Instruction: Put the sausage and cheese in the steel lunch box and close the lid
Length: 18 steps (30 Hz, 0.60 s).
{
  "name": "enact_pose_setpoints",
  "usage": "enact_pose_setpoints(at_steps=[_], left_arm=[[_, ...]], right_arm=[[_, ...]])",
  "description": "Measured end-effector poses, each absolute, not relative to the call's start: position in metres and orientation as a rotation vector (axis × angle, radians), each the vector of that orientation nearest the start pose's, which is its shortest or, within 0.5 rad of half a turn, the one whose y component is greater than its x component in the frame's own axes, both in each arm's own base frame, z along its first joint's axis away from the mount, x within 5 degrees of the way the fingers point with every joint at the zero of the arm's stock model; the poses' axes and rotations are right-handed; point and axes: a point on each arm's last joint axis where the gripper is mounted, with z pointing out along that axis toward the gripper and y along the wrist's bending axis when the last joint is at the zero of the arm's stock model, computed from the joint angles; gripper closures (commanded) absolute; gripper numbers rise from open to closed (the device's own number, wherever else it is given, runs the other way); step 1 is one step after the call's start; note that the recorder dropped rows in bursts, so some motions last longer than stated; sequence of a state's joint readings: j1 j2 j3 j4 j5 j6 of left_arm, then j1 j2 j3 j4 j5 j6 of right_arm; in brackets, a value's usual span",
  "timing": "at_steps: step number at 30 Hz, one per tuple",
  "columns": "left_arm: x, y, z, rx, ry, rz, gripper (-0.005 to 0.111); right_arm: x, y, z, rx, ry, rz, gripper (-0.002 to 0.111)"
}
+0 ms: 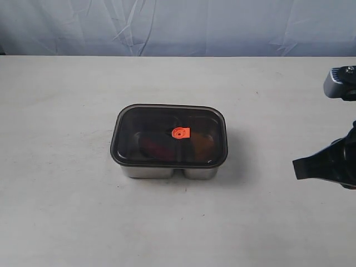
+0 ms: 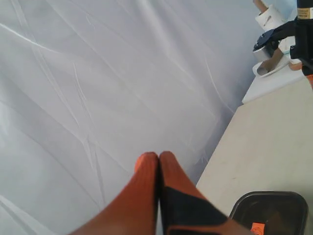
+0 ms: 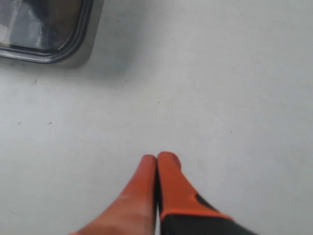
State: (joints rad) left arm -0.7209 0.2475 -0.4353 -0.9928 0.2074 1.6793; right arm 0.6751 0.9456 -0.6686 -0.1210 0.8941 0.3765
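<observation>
Right pincer [image 3: 156, 159] and left pincer [image 2: 159, 155] both closed on nothing; lid [image 1: 168, 133] on box [image 1: 167, 171], so the task looked done.
Right pincer's orange tips were pressed together, empty, over bare table [image 3: 234, 98]. The box sat ahead of them and off toward the other arm's side, well apart. Left pincer's tips met the same way, held high and aimed at the backdrop sheet [image 2: 73, 98], with the box below and just beyond. As far as could be seen, the lid lay flat and seated all round, its tab [image 1: 181, 133] at centre. Through the dark plastic showed a reddish shape, likely the sausage [image 1: 156, 147], and an orange one, likely the cheese [image 1: 203, 143], seemingly in separate compartments. Only the seal seemed left to confirm.
</observation>
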Motion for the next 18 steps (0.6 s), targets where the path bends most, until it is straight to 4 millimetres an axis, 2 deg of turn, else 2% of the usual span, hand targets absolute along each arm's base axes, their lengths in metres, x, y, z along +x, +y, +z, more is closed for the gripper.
enact_pose_setpoints(at_steps=[8, 14, 18], left_arm=[[0.035, -0.051, 0.333, 1.035, 0.963, -0.108, 0.107], [0.031, -0.046, 0.336, 0.961, 0.968, -0.154, 0.107], [0.026, -0.04, 0.335, 0.928, 0.985, -0.114, 0.107]], right_arm=[[0.13, 0.093, 0.269, -0.461, 2.618, 0.202, 0.109], [0.13, 0.093, 0.269, -0.461, 2.613, 0.205, 0.109], [0.131, 0.094, 0.27, -0.459, 2.589, 0.223, 0.109]])
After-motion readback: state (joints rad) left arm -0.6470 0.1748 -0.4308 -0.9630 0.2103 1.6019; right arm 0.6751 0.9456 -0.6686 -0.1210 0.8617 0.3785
